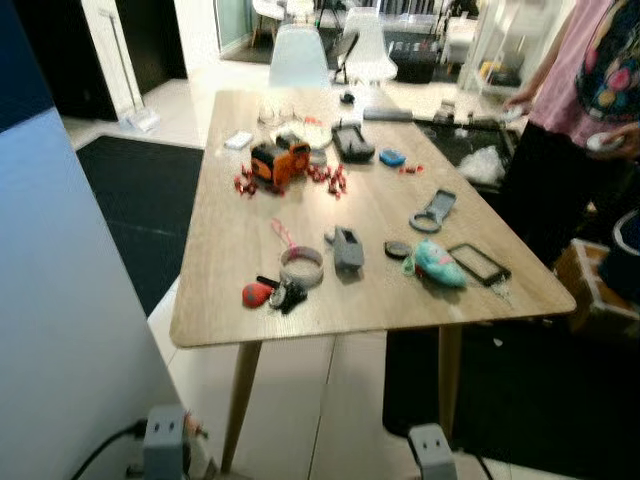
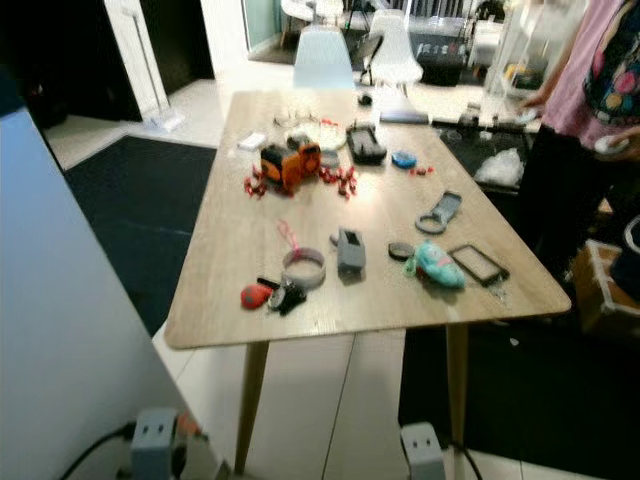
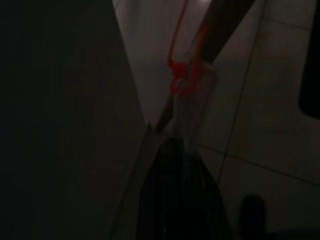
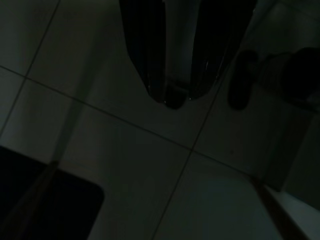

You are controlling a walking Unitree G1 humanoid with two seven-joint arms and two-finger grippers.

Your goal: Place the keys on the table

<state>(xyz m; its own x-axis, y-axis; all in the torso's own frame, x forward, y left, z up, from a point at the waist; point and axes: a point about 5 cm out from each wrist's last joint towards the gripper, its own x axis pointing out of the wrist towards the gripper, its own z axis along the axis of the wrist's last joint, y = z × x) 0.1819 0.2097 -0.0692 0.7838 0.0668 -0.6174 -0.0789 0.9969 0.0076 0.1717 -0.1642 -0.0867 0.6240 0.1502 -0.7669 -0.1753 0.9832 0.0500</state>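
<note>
The keys, on a red cord, hang in front of the light wooden table near its front left corner. My left gripper holds them. Both silver arms hang low in front of the table, the left arm and the right arm. In the dark right wrist view, my right gripper points down at the tiled floor, slightly open with nothing between its fingers. My left gripper is a dark shape over the floor in the left wrist view.
The table carries an orange toy, a teal toy, a phone and several small items. A person in a pink top stands at the right side. A pale wall panel is close on my left. A dark rug lies beyond.
</note>
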